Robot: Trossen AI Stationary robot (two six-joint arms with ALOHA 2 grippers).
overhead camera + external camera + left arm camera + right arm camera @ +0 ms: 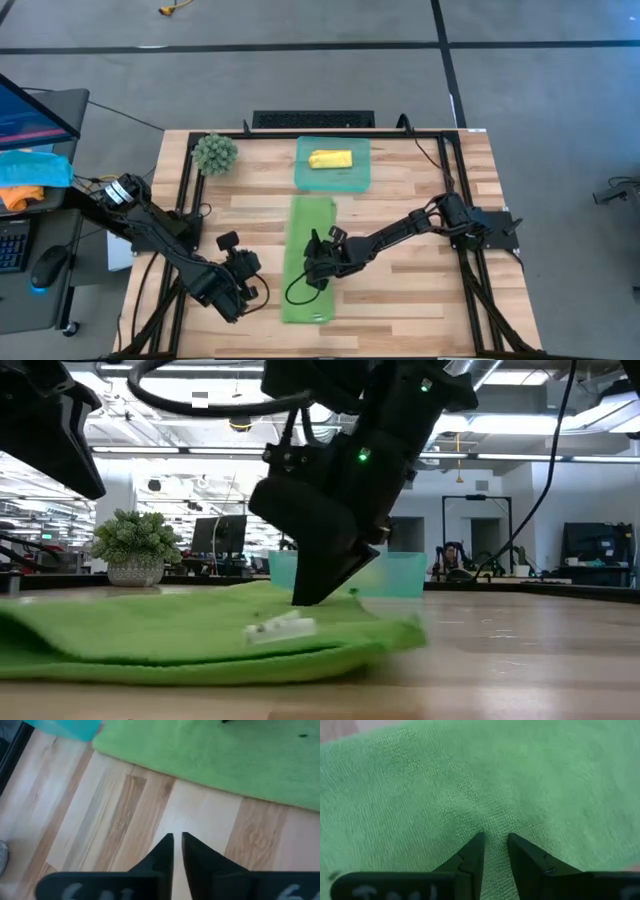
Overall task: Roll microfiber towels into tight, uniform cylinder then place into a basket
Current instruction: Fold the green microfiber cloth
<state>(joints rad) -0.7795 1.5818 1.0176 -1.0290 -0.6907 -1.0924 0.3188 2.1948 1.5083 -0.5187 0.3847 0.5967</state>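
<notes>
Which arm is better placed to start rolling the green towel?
Probably the right: its hand presses into the green towel. The left hand hangs over bare table beside it, holding nothing.

No readable text (labels too blurred).

bare wood right of green towel (308, 255), right arm (400, 232) crossing it, plant (214, 153) beside basket (334, 181)

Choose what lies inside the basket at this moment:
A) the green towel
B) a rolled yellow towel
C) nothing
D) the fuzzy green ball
B: in the high view a rolled yellow towel lies in the basket, while the green towel is spread on the table in front of it.
</notes>
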